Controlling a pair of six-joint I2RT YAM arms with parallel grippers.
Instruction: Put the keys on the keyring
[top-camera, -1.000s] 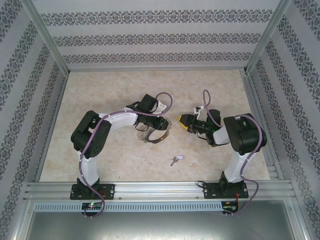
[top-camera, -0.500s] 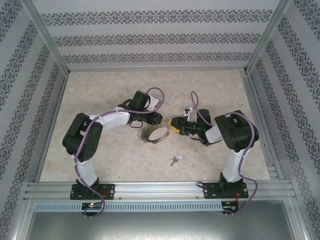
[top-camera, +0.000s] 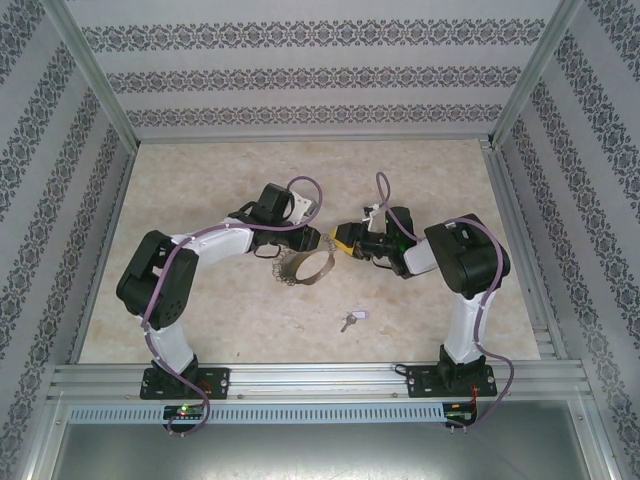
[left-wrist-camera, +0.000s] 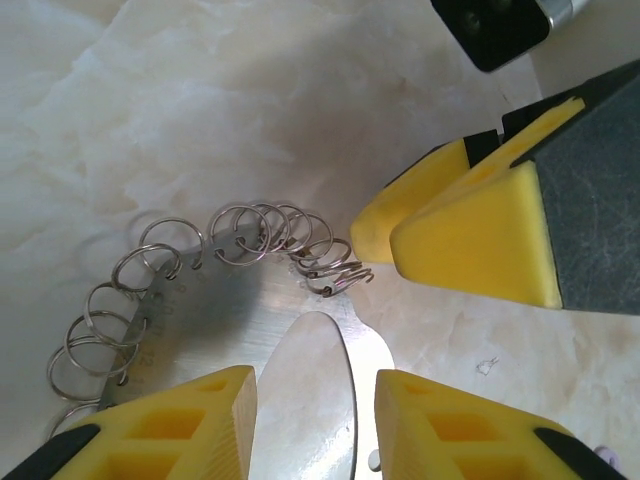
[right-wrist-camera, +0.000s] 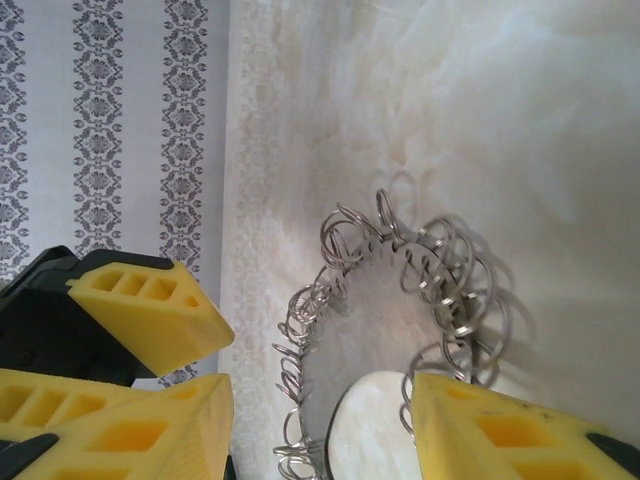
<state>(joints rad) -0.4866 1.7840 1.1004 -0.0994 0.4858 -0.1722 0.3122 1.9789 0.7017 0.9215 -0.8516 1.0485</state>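
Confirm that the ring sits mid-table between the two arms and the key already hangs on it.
The key does not hang on the ring. It lies flat on the table, apart from the ring and nearer the front edge, as the top view shows. The rest holds.

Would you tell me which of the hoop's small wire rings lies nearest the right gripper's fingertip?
The squashed ring at the end of the keyring's fringe, beside a fingertip of the right gripper; the rest trail away from it.
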